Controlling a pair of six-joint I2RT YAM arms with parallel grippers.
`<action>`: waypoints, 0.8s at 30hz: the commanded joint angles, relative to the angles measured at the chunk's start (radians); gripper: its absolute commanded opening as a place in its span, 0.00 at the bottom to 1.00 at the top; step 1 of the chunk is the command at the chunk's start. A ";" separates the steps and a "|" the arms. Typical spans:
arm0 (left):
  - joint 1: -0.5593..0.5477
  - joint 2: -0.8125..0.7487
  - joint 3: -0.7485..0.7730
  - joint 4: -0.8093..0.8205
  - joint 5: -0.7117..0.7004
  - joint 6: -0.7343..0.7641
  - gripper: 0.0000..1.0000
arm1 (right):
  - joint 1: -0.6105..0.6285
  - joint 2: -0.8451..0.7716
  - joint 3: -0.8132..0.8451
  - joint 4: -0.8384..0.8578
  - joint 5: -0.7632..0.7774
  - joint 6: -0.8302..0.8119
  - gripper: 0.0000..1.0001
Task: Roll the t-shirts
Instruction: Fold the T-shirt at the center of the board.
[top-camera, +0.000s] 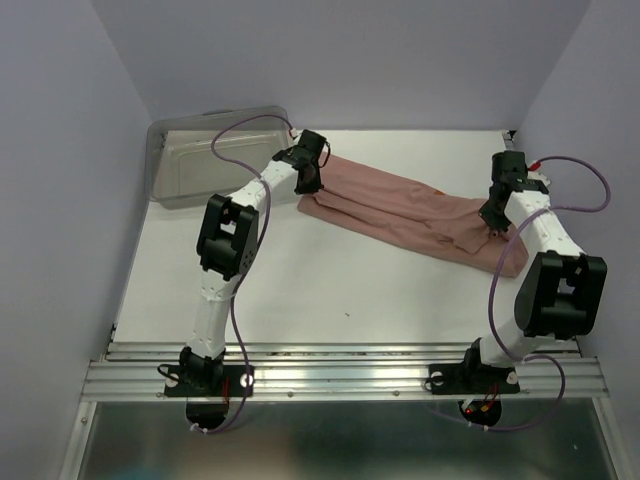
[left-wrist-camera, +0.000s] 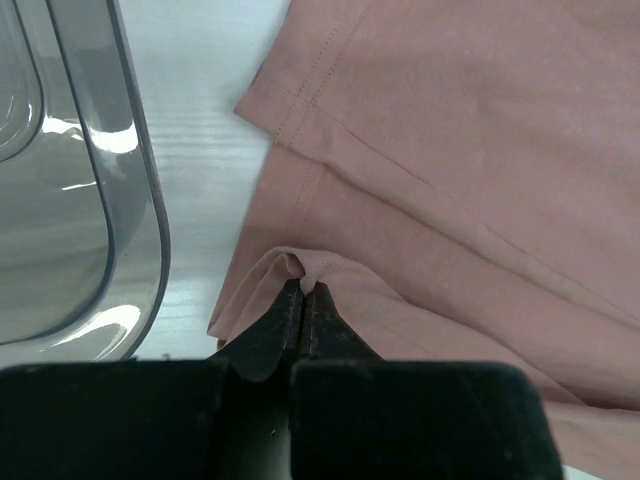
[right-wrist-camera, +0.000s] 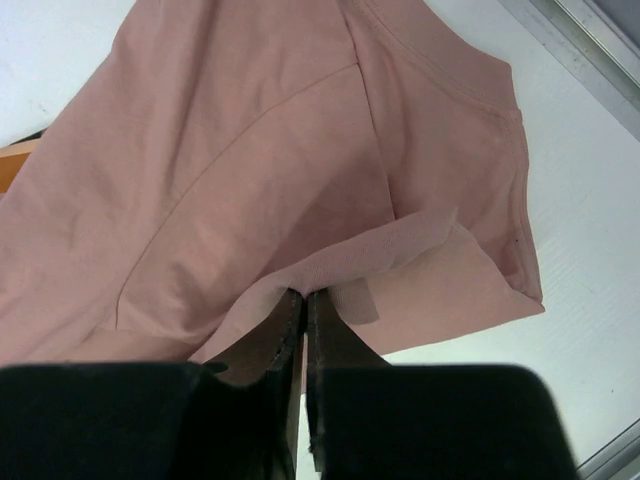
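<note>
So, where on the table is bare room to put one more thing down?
Bare table lies in front, between the t-shirt and the near rail. A narrower strip runs behind the t-shirt. Crowded: the far left, where bin, left tool and the t-shirt's end sit close.

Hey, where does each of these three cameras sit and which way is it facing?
Top external: above, behind the bases, looking down on table, t-shirt, bin; left arm and right arm show.
Left wrist: looks down past the left gripper, shut on t-shirt, bin beside.
Right wrist: looks down past the right gripper, shut on t-shirt.
Shared: all see the t-shirt.
</note>
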 joint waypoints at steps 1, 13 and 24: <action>0.008 -0.005 0.064 -0.008 -0.019 0.016 0.03 | -0.015 0.021 0.039 0.068 0.033 -0.010 0.08; -0.015 -0.141 0.039 0.040 0.009 0.055 0.50 | -0.064 -0.033 0.046 0.092 -0.055 -0.044 0.71; -0.057 -0.238 -0.169 0.092 0.087 0.055 0.48 | -0.064 -0.099 -0.208 0.180 -0.384 0.003 0.71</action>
